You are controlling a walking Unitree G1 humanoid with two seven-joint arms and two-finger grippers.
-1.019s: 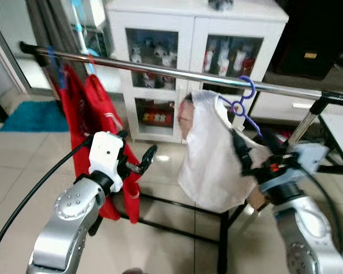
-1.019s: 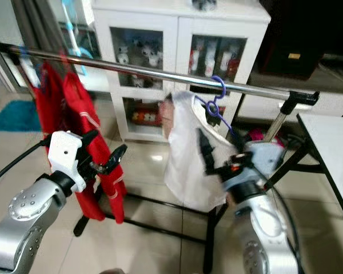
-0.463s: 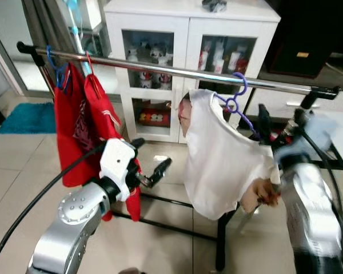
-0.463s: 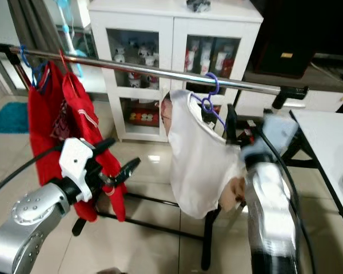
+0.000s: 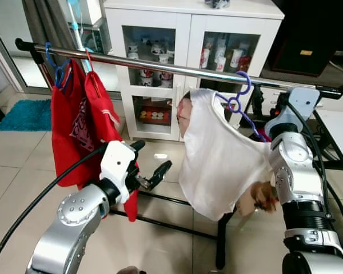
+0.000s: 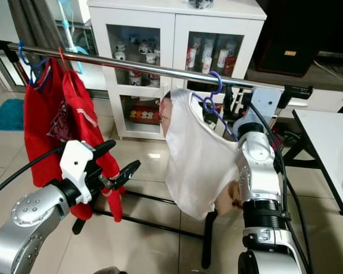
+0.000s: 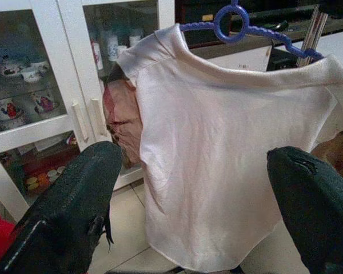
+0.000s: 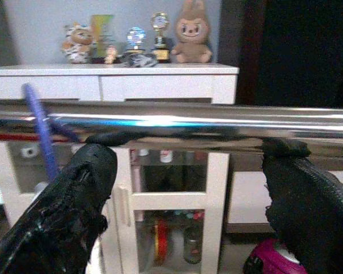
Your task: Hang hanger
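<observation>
On rail (image 5: 160,67): purple hanger (image 5: 238,103) w/ white shirt (image 5: 220,165).

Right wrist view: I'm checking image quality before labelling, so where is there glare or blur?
Right wrist view: a bright glare streak runs along the metal rail; the near black fingers look soft. Left wrist view: the white shirt is sharp, its fingers blurred.

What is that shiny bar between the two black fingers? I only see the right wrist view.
Observer: A clothes rail. The right hand is raised to it, open and holding nothing.
Visitor: And the purple thing at the side?
Observer: A hanger hooked on the rail, carrying a white shirt.
Visitor: Anything else hanging there?
Observer: Red clothes at the rail's left end, with the left hand open, lower down, in front of them.
</observation>
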